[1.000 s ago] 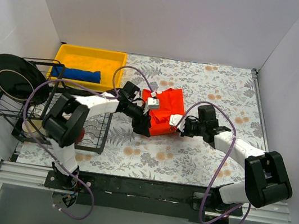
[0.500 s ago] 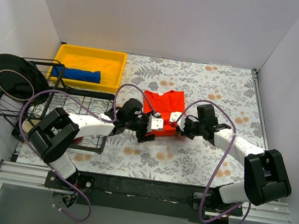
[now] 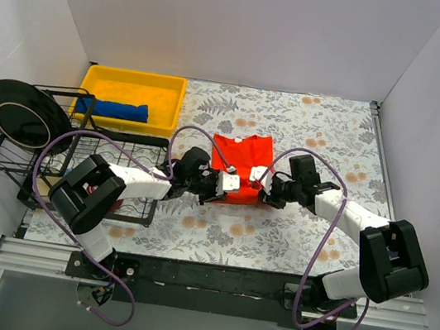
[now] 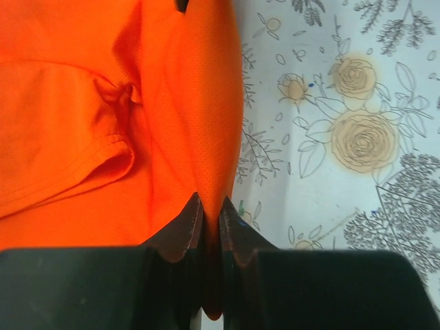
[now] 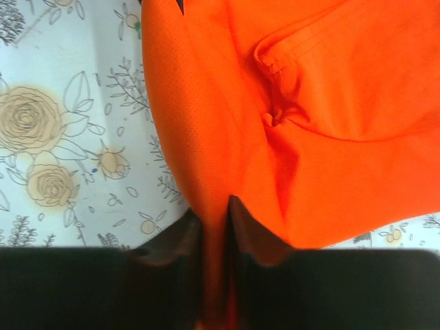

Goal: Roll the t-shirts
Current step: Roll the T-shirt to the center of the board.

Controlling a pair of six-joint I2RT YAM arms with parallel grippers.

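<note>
Orange shirt: near edge gripped, roll apparently starting

Orange shirt [image 3: 243, 154] is lying partly folded on the table [image 3: 327, 123], between the two arms. Left gripper [image 4: 210, 203] is clenching a fold of its near edge; right gripper [image 5: 214, 206] is pinching the same edge alongside. Blue shirt [image 3: 113, 109] is sitting bundled in the bin [image 3: 137, 81], apparently finished. Judgement: the grasp step is under way. The next move is calling for both arms turning that edge over together, evenly, keeping the cloth taut.
</note>
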